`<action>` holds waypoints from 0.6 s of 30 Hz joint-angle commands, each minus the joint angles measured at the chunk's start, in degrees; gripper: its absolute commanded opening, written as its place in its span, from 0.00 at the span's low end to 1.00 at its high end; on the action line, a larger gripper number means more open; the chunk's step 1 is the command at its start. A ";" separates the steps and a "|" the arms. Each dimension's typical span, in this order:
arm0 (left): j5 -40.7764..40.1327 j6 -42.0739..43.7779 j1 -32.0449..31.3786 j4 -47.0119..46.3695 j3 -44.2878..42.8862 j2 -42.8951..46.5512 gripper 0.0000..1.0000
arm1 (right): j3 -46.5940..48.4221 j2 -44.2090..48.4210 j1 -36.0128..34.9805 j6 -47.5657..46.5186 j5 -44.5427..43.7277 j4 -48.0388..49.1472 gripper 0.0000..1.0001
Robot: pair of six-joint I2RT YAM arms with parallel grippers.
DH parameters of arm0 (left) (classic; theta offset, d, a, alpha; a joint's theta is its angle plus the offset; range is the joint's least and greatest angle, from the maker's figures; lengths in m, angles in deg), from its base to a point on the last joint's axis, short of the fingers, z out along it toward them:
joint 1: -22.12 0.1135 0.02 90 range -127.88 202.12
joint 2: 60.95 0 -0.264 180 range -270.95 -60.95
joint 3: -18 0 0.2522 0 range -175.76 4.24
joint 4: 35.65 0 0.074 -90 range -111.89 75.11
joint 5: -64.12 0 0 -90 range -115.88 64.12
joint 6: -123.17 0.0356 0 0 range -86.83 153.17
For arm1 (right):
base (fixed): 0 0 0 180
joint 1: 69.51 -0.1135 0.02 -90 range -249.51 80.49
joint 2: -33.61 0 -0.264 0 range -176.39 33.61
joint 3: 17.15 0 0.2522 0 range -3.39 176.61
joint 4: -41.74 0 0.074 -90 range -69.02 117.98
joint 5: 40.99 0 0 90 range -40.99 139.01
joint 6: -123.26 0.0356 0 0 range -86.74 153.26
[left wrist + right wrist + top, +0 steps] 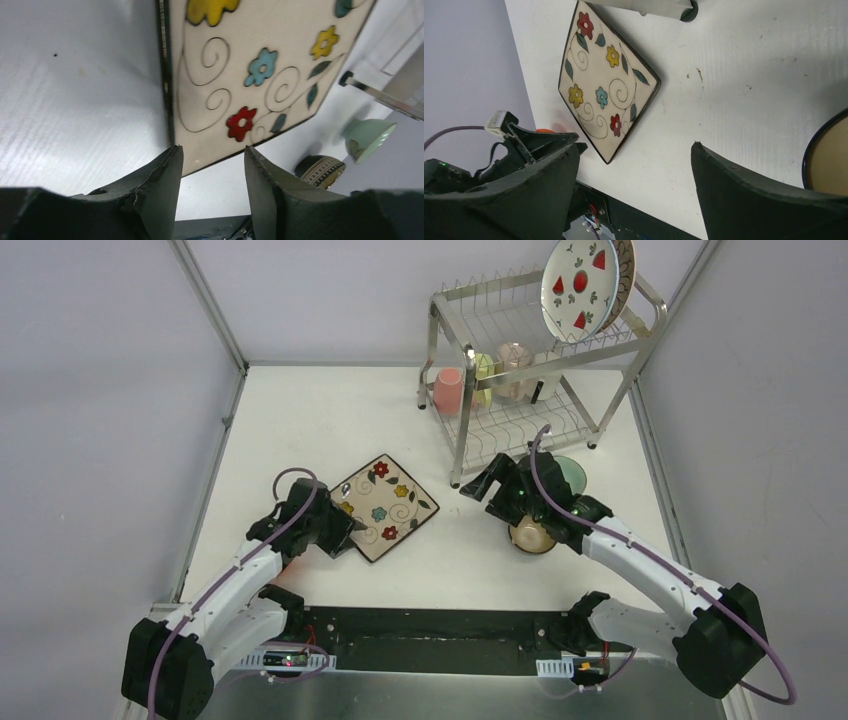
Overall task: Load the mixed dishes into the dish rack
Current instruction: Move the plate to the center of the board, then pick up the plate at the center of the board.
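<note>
The square cream floral plate [385, 507] lies flat on the table. My left gripper [345, 530] is at its near left corner. In the left wrist view the jaws [212, 148] stand apart, with the plate [250, 75] corner just at the fingertips and table showing between them. My right gripper [483, 483] hovers open and empty by the dish rack [540, 370] foot. The mint bowl [572, 475] and brown bowl [532, 535] sit under the right arm. The rack holds a white plate [580, 285], a brown-rimmed plate [625, 270], a pink cup [449, 390] and pale cups [513, 370].
A sliver of orange [546, 131] shows beneath the left arm. The black base strip [440, 635] runs along the near table edge. Frame posts and grey walls close in the left, back and right sides. The rack's leg [370, 90] stands beyond the plate.
</note>
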 commanded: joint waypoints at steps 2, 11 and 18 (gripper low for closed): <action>-5.32 5.87 -0.19 -0.60 -6.62 1.53 0.51 | 2.36 0.69 -2.57 -0.20 -1.72 1.68 0.84; -8.97 26.46 1.66 -6.21 -18.17 -5.87 0.73 | 0.51 -2.88 -10.26 1.69 -5.50 6.98 0.84; 10.56 35.98 14.29 -9.10 -28.85 -24.08 0.72 | 1.67 -4.60 -13.10 2.09 -5.28 9.25 0.84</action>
